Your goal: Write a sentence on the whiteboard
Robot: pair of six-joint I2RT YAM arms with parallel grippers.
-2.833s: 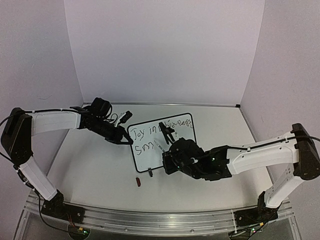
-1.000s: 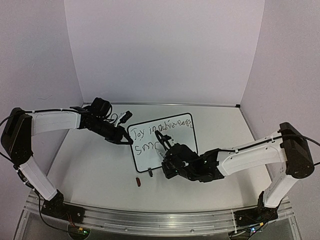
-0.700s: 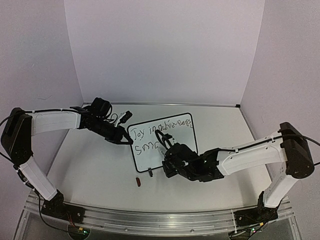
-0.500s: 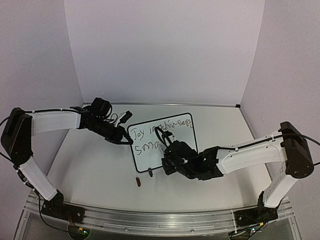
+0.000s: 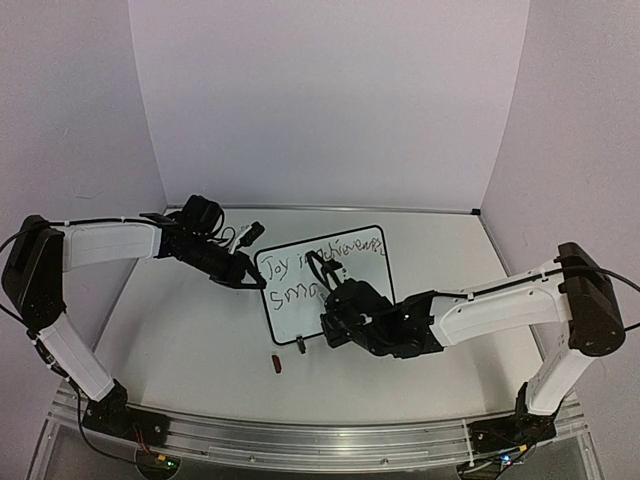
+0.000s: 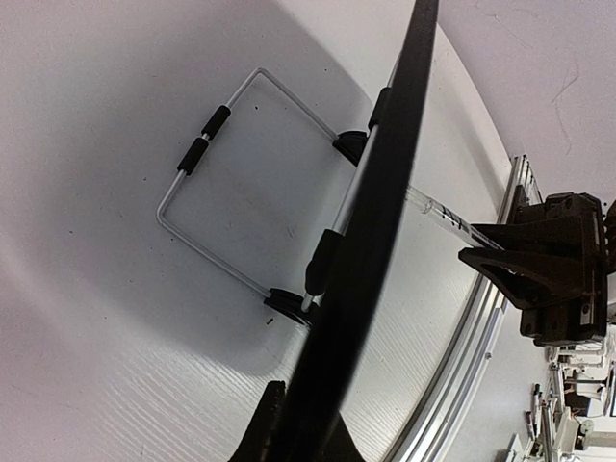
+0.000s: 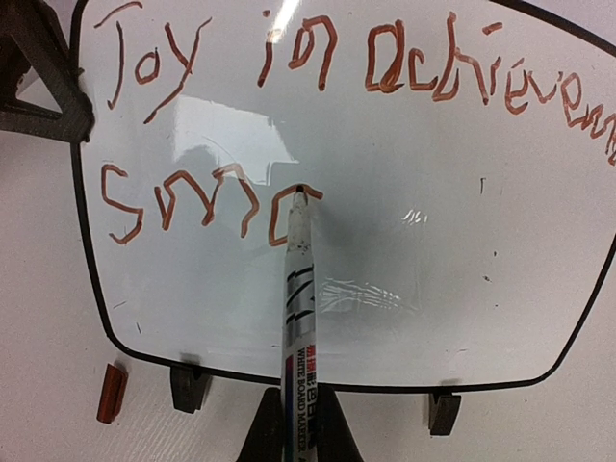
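Right pincer (image 7: pixel 299 429) was closed narrow on the barrel of the marker (image 7: pixel 296 289), at bottom centre of the right wrist view, with the tip touching the whiteboard (image 7: pixel 414 260) at the upper end of a curved stroke. My left pincer (image 5: pixel 246 279) was clamped on the board's left edge, steadying it. In the top view the board stood at the middle of the frame on the table (image 5: pixel 190 340), leaning back on its wire stand (image 6: pixel 207 192).

Along the top of the board, red writing read "Joy in achievem…" and ran out of the frame at upper right. Below it, at left, I had "Sm", and the marker sat on a third letter, which looked only half formed. I judged the sentence well begun but not finished: the second line was a few letters long, and most of the lower board was bare.

No containers showed in any view. The nearest thing to one was the red cap (image 7: pixel 112 392), lying off the marker at lower left, just beside a clip foot (image 7: pixel 190 387).
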